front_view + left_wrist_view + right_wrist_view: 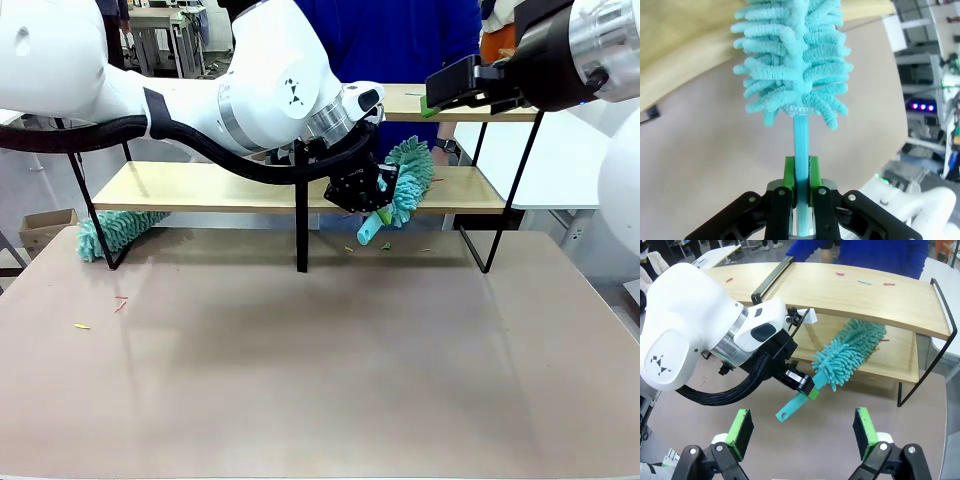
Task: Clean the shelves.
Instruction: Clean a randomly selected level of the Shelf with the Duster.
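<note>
Clamping one duster, left end effector faces shelves.

A wide table with a matte beige-brown top fills the foreground, and even light leaves a soft sheen on it. Beyond the table's far left corner a small open cardboard box sits on the pale grey floor. Beyond its far right corner stands a white-topped table. Farther back, past the far left edge, are grey-framed workbenches.
</note>
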You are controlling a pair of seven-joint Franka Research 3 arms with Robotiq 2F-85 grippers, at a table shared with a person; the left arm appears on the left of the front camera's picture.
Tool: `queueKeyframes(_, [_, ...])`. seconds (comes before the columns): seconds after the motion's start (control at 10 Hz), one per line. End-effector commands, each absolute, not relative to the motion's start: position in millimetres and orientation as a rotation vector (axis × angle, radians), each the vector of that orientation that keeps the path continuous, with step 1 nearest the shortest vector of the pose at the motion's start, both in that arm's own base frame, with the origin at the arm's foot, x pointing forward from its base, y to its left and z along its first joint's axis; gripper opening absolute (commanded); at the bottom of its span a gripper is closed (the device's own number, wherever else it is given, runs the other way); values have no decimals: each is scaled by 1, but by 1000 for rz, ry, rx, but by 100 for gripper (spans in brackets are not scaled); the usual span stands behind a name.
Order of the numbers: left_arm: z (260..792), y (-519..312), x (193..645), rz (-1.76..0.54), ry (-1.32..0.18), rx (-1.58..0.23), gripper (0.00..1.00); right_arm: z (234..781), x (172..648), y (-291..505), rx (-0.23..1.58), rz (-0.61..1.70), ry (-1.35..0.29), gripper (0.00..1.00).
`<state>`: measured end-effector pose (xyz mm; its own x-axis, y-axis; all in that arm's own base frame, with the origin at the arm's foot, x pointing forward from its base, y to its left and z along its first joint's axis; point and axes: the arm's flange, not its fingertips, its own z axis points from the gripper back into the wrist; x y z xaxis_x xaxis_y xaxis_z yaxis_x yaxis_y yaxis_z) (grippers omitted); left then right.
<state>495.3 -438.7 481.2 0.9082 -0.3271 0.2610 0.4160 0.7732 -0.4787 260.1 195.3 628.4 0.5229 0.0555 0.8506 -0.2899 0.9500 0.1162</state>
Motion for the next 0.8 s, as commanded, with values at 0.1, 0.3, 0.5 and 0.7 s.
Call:
queueKeyframes(0.1, [483,-427,502,-535,-35,-688,13,629,260,196,261,208,-1002,100])
queueKeyframes(0.3, [490,-413,498,-656,50,-674,13,629,260,196,261,208,-1002,100])
queueKeyframes(0.5, [500,-385,487,-792,135,-691,13,629,260,196,261,208,-1002,100])
queueKeyframes(0.7, [512,-354,467,-948,147,-723,13,629,260,196,261,208,-1002,100])
